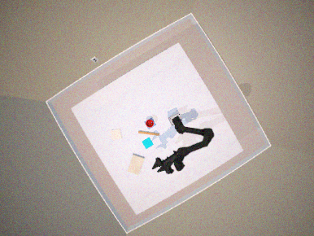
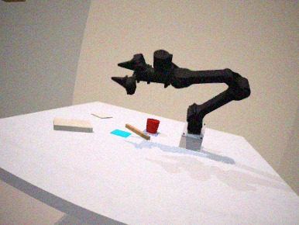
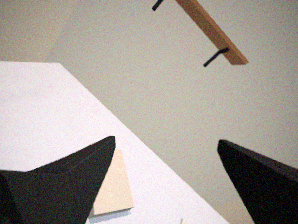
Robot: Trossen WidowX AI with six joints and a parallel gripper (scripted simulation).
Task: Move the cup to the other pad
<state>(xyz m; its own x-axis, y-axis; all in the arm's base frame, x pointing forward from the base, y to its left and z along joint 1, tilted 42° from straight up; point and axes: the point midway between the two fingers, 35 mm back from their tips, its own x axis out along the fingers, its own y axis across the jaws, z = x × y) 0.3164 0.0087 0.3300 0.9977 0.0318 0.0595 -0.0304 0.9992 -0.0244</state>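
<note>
The red cup (image 1: 150, 123) (image 2: 152, 126) stands upright on a pale blue pad (image 2: 152, 134). Marbles inside it cannot be made out. The other pad, a cyan square (image 1: 147, 142) (image 2: 121, 133), lies flat on the table with nothing on it. My gripper (image 1: 154, 163) (image 2: 115, 71) (image 3: 166, 142) is open and empty, its fingers wide apart. It is high above the table, away from the cup and both pads. Neither the cup nor a pad shows in the wrist view.
A narrow wooden bar (image 1: 149, 133) (image 2: 137, 132) lies between the cup and the cyan pad. A beige block (image 1: 136, 163) (image 2: 73, 125) (image 3: 114, 190) lies beyond the cyan pad. A thin beige tile (image 1: 116, 134) (image 2: 101, 115) lies farther off. The wrist view shows the table edge.
</note>
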